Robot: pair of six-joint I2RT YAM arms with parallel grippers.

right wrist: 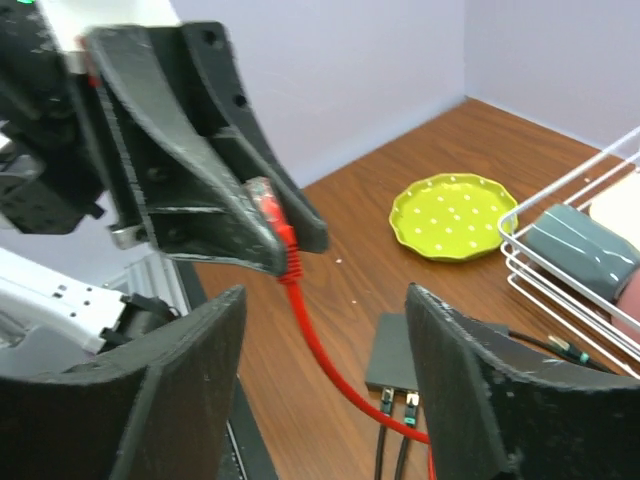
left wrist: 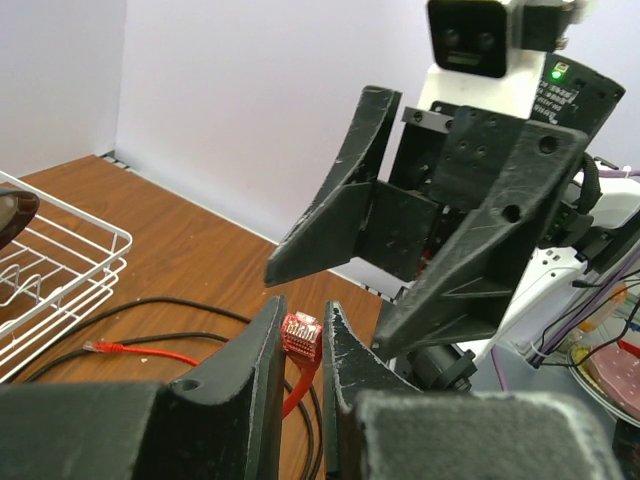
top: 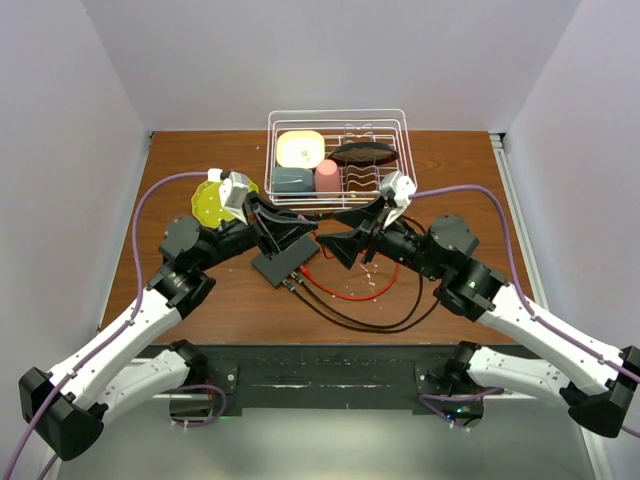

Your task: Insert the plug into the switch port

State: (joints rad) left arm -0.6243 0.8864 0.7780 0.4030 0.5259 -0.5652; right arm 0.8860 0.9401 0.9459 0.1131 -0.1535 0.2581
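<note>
Brown surface (top: 450, 170) carries switch (top: 285, 262) mid-frame; left pincer (left wrist: 302, 318) pinches red plug (left wrist: 303, 338), likely light, rigid, clip fragile, so grip its body; right pincer (right wrist: 325, 300) wide, empty.

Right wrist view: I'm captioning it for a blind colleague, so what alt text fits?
The left gripper pinches a red plug, its red cable trailing down past the black switch on the wooden table. The right gripper, open, frames the bottom; a yellow-green plate sits behind.
</note>
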